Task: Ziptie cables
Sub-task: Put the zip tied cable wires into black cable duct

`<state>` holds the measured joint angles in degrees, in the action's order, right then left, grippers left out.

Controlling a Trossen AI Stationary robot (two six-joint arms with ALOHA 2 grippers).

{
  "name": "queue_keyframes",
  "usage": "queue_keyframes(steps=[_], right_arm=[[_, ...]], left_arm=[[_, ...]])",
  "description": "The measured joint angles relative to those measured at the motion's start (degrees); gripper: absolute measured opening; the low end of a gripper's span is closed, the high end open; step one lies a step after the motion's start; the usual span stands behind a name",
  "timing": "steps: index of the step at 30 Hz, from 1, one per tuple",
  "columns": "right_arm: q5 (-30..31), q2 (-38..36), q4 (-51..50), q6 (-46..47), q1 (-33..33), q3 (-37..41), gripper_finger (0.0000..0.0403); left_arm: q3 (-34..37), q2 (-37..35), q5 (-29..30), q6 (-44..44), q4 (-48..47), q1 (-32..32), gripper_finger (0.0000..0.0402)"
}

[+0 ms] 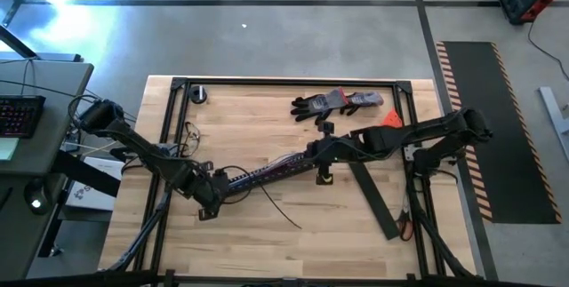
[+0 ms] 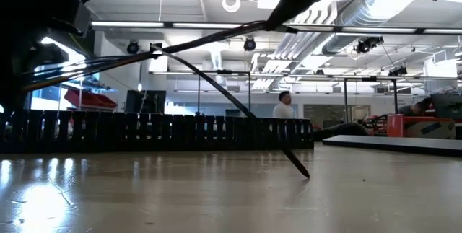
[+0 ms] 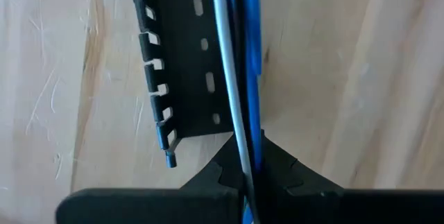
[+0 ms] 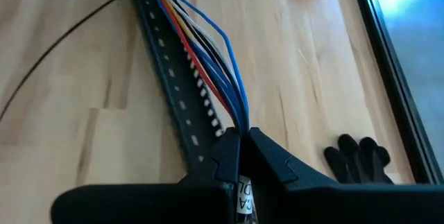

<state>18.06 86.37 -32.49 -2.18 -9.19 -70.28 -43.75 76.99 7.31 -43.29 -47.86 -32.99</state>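
Two grippers hold one bunch of cables (image 1: 267,173) between them, and that is where I see the trouble. My left gripper (image 3: 244,175) has its fingers pressed together on the bunch at the end nearer the worktop's left edge, a blue and a pale wire running straight into the pinch; my right gripper (image 4: 241,144) pinches the other end near the worktop's middle, with blue, red, yellow and dark wires fanning out of it. If either arm pulls outward, I judge the thin wires could slip from a pinch or tighten and drag the slotted bar (image 1: 253,179) that they lie along. The fan by the right gripper looks loose, so a strand could catch on the bar's teeth and stay outside any tie. One thin dark strand (image 1: 280,209) trails toward the worktop's front edge; I cannot tell whether it is a ziptie or a stray wire. By my count: one bunch, one slotted bar, one flat strip (image 1: 373,200) toward the right edge, a pair of gloves (image 1: 333,103) by the back edge.
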Motion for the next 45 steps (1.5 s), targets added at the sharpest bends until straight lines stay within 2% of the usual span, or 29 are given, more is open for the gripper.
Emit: queue_keyframes(steps=[16,23,30,38,45], right_arm=[[-6.16,1.13,-1.67,-2.87,7.41,0.01,0.0000],[-6.66,3.52,-2.02,-3.27,9.10,0.02,0.0000],[-6.62,4.17,-2.14,-3.96,10.21,0.02,0.0000],[-7.53,5.56,-1.57,-4.31,10.82,0.02,0.0000],[-9.02,7.24,-2.32,-4.73,10.84,0.02,0.0000]], left_arm=[[3.63,-0.08,-0.17,-0.15,2.77,-0.02,0.0000],[3.81,0.05,0.33,-0.11,2.92,-0.05,0.0002],[3.18,0.13,-1.27,0.45,1.94,-0.07,0.0043],[-2.20,-0.08,-1.46,3.04,-2.43,-0.07,0.0104],[-7.56,-0.45,1.61,3.03,-6.18,-0.35,0.0115]])
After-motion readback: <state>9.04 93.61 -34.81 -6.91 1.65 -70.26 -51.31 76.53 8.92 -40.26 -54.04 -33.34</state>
